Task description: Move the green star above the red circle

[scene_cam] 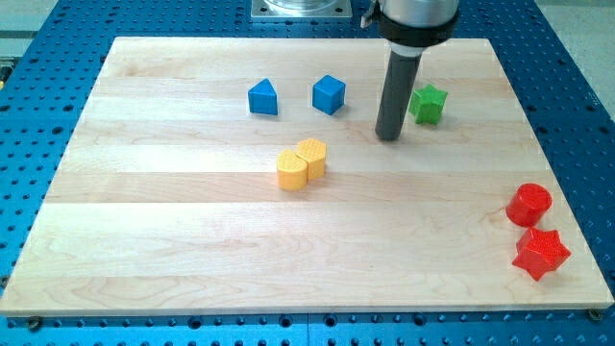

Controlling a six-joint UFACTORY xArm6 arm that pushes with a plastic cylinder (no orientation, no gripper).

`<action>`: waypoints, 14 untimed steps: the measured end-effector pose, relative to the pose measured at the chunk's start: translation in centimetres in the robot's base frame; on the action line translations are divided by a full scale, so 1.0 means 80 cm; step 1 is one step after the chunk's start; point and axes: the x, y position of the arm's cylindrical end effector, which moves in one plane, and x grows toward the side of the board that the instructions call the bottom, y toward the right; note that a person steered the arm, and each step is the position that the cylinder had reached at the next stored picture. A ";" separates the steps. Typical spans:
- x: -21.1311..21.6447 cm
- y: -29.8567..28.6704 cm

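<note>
The green star (428, 103) lies on the wooden board (192, 240) near the view's top right. The red circle (528, 204) sits at the view's right edge, well below the star. My tip (388, 135) rests on the board just left of and slightly below the green star, close to it with a small gap showing.
A red star (541, 253) lies just below the red circle. A blue block with a pointed top (262, 97) and a blue cube (329, 93) sit left of my tip. A yellow heart (302, 163) lies near the middle.
</note>
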 end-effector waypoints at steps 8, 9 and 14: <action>-0.102 0.195; -0.044 0.189; 0.047 0.157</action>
